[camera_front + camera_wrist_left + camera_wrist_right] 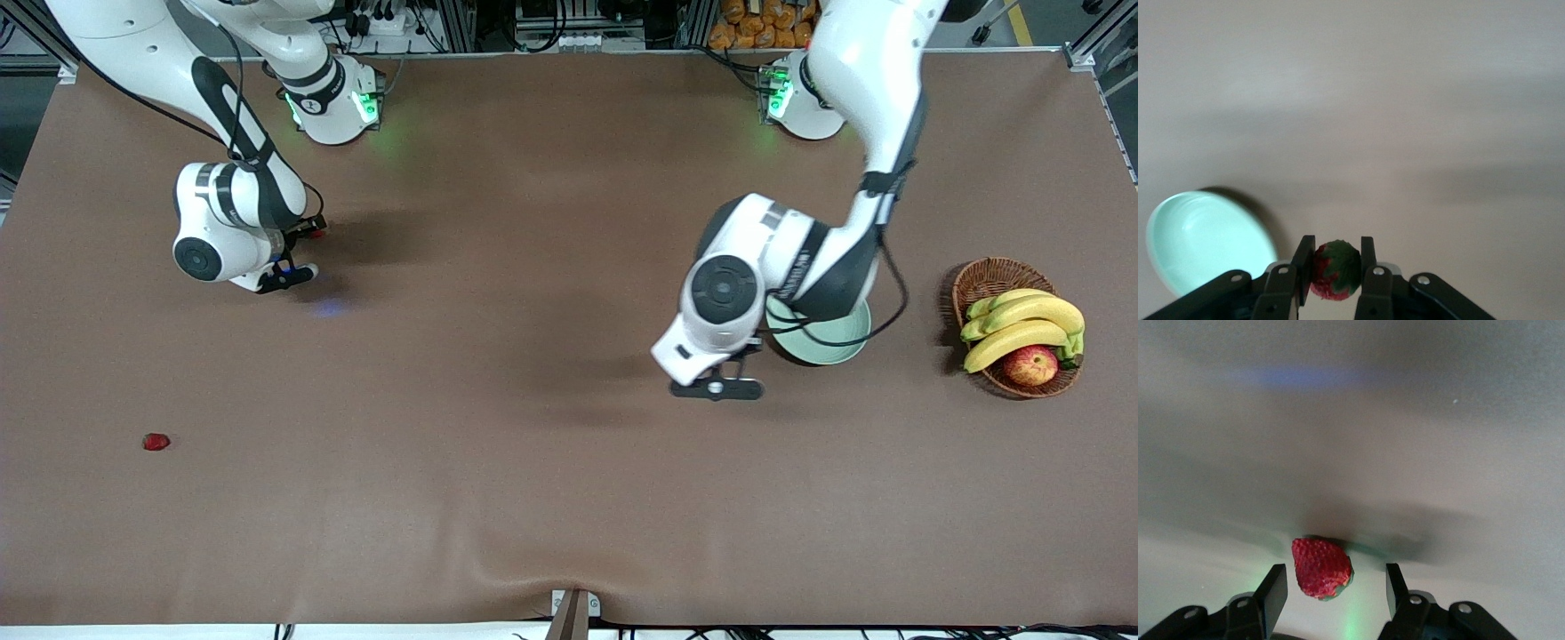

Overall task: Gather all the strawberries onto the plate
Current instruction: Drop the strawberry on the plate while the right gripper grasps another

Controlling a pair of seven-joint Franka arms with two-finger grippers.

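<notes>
1. We see the left gripper pinching a strawberry between its fingers, green top showing, held up over the table beside the plate.
2. In the front view the plate sits toward the left arm's end of the table, largely covered by the left arm; the gripper itself shows there just below the wrist, its berry hidden.
3. The right gripper is low over the table near the right arm's base, fingers spread either side of a second strawberry and not touching it. The berry lies on the table between them.
4. In the front view only a speck of red shows at that wrist.
5. A third strawberry lies alone toward the right arm's end, nearer the front camera than the right gripper and well apart from the plate.
6. A basket with bananas and an apple stands near the plate, closer to the table's end.
</notes>
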